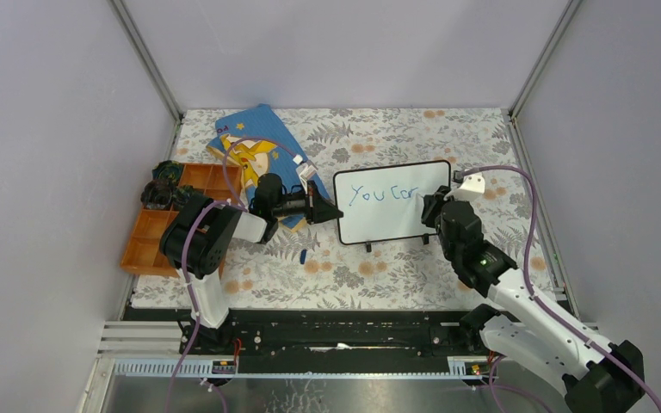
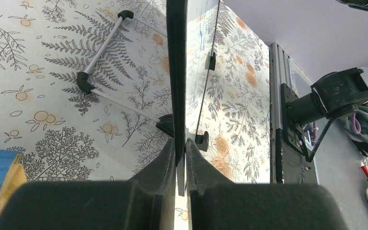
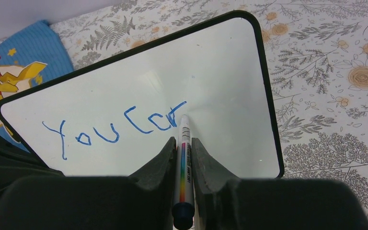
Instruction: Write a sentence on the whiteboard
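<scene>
With the whiteboard [image 1: 392,215] on the counter [image 1: 379,275], its edge clamped by the left pincer [image 2: 181,146], the right pincer [image 3: 184,143] grips a marker [image 3: 184,163] mid-word in the sentence [image 3: 120,127], which next likely needs steady strokes finishing "can".

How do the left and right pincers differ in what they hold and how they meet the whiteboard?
The left pincer clamps the whiteboard's edge; the right pincer clamps a marker. The left pincer touches the frame; the right pincer reaches the face through the marker tip. Both are shut.
</scene>
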